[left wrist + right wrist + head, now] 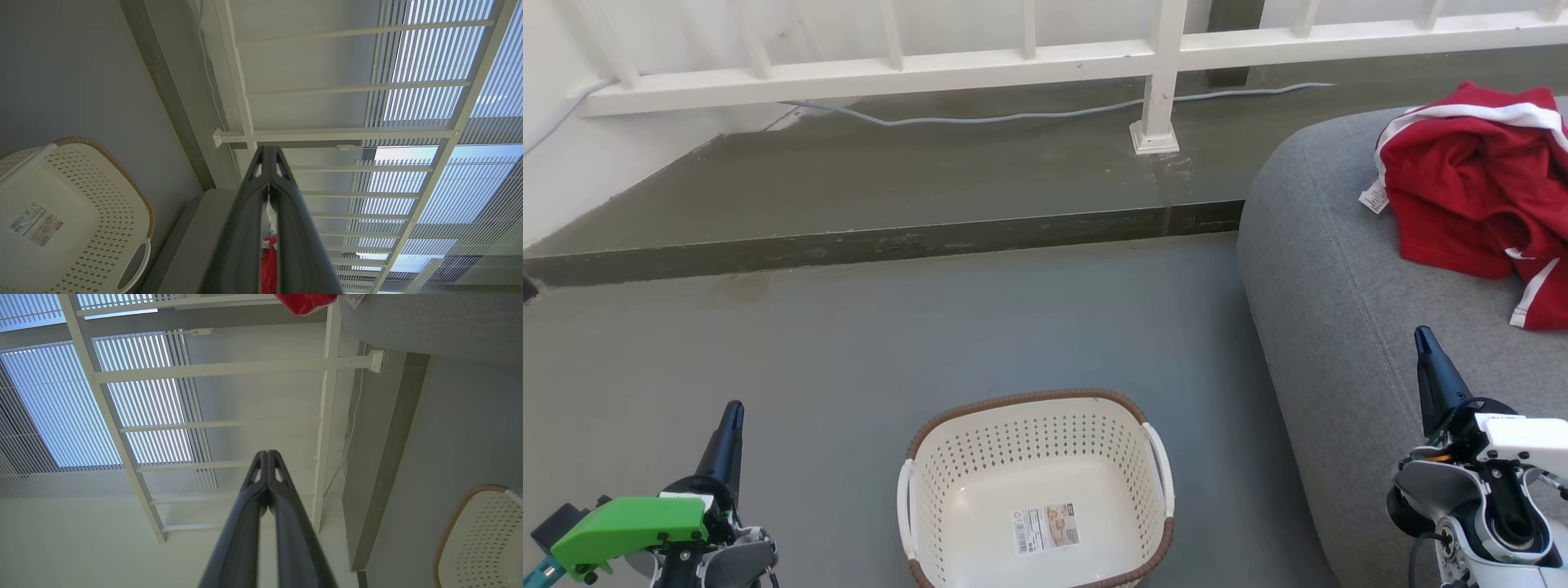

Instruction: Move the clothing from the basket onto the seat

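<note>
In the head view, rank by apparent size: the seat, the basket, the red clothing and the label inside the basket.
1. grey seat: largest, though cropped by the frame.
2-3. laundry basket, then red clothing: the basket looks larger; both are cropped and the basket is nearer.
4. paper label: smallest.

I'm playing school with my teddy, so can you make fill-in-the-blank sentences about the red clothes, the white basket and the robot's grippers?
1. The bright red soft clothing with white stripes lies on the big grey woven-fabric ____.
2. Inside the small cream-white perforated plastic basket with a brown rim lies just a paper ____.
3. The basket stands on the grey ____.
4. The long dark fingers of the left gripper and the right gripper are ____.

Missing words: seat; label; floor; shut.
</note>
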